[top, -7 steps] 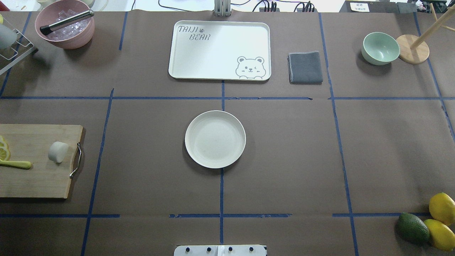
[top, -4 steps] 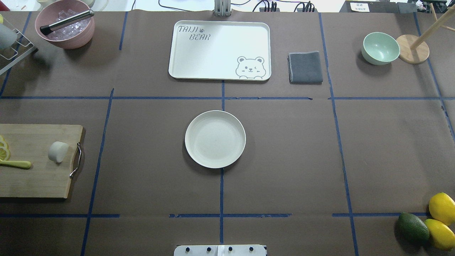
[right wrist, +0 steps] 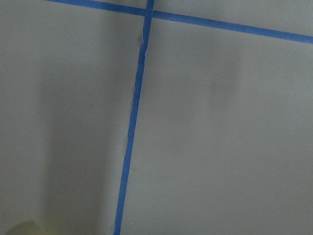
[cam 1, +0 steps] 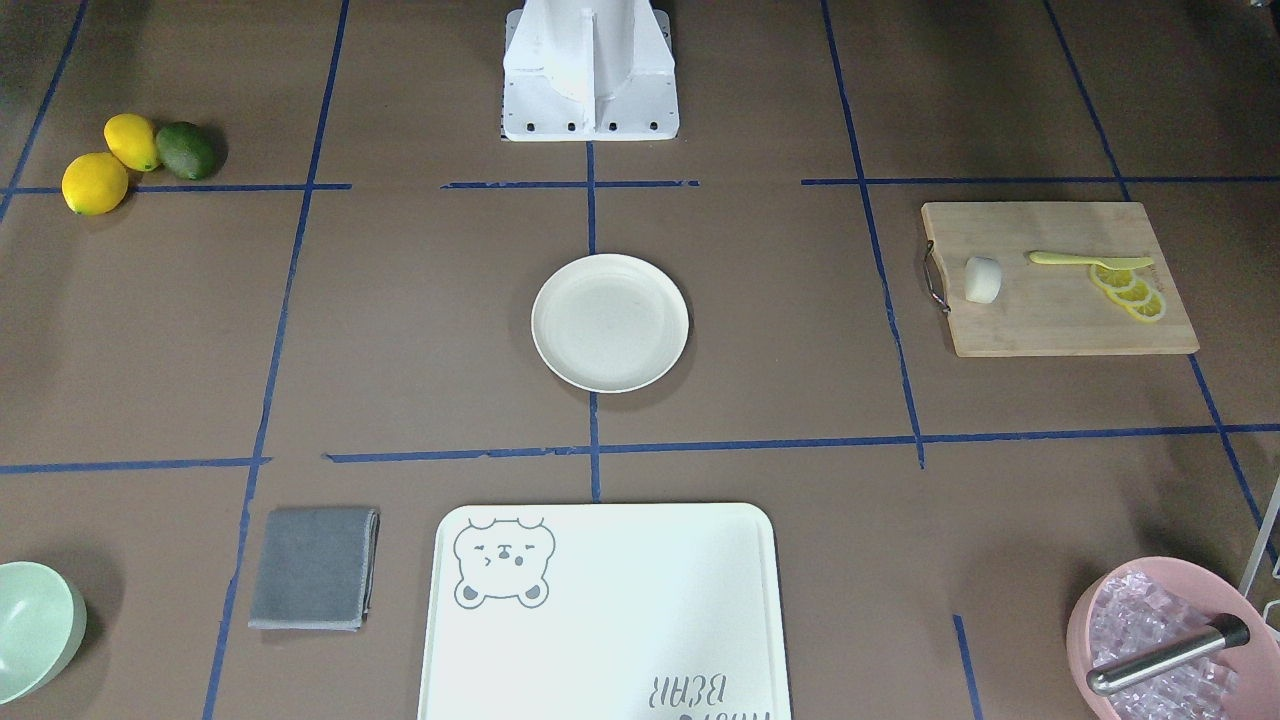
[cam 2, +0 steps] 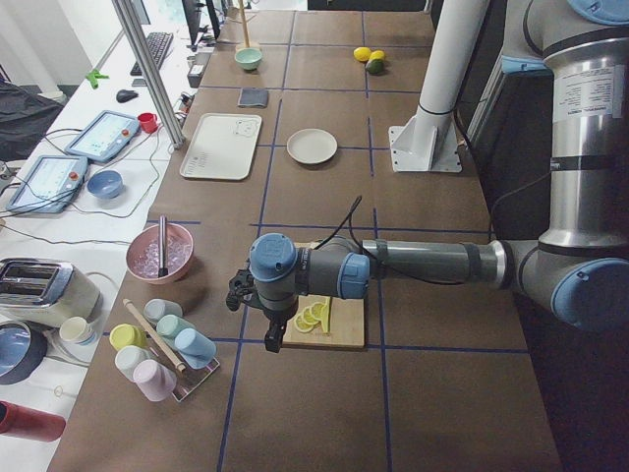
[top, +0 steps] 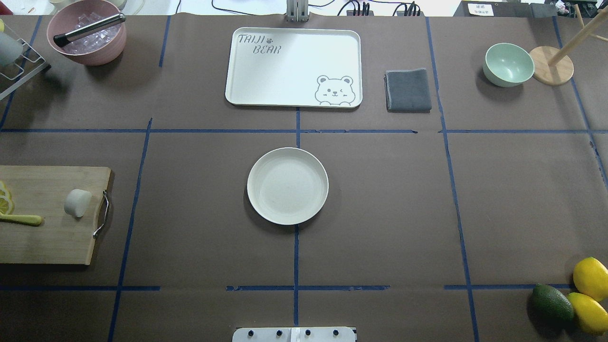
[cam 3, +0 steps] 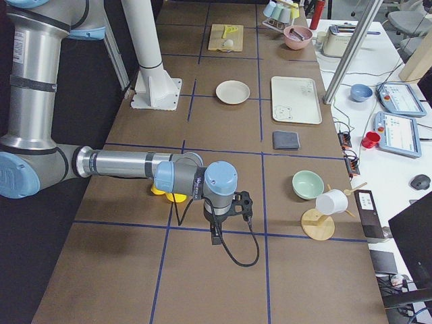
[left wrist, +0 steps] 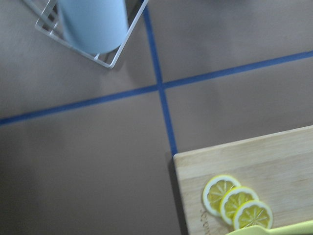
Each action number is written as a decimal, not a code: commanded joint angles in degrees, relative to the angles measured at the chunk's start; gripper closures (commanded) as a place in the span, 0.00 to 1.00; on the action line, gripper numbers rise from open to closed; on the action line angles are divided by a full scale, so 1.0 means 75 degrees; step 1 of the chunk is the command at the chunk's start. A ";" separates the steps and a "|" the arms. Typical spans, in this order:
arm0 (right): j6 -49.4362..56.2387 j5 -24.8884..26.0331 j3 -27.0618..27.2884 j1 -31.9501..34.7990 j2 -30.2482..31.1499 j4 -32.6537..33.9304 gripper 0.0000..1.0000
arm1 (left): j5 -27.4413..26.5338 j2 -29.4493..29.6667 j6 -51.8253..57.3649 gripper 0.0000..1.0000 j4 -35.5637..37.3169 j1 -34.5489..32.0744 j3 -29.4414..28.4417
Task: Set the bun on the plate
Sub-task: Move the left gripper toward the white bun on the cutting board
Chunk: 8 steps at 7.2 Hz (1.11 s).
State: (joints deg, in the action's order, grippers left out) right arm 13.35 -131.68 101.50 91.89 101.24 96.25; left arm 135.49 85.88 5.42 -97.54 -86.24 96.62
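Observation:
The bun (top: 77, 202) is a small white lump lying on a wooden cutting board (top: 52, 237) at the table's left edge, close to the board's metal handle; the front-facing view also shows the bun (cam 1: 982, 279). The round cream plate (top: 287, 185) sits bare at the table's middle, also seen as the plate (cam 1: 610, 322). No gripper appears in the overhead or front-facing views. The left gripper (cam 2: 257, 317) hangs over the board's far-left end, away from the bun; I cannot tell its state. The right gripper (cam 3: 229, 212) hovers over bare table at the far right; I cannot tell its state either.
Lemon slices (left wrist: 237, 205) and a yellow-green knife (top: 21, 219) lie on the board. A pink bowl of ice (top: 88, 33), the bear tray (top: 294, 66), a grey cloth (top: 408, 90) and a green bowl (top: 508, 64) line the far side. Lemons and an avocado (top: 551, 304) sit near right.

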 commanded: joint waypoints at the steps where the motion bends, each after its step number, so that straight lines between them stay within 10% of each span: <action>1: 0.0002 -0.0009 0.0025 0.0005 0.0013 -0.0002 0.00 | -0.0007 -0.0012 -0.2091 0.00 -0.1224 0.1262 0.0183; 4: 0.0002 -0.0009 0.0025 0.0017 0.0025 -0.0002 0.00 | -0.0112 -0.0153 -0.5133 0.00 -0.3886 0.3289 0.0184; 8: 0.0002 -0.0021 0.0025 0.0005 0.0025 -0.0002 0.00 | -0.2313 -0.0176 -0.7098 0.00 -0.4256 0.5555 0.0571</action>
State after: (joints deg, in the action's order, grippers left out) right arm 13.35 -131.82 101.68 91.94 101.42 96.24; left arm 121.84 84.74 -45.57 -129.31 -48.28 100.43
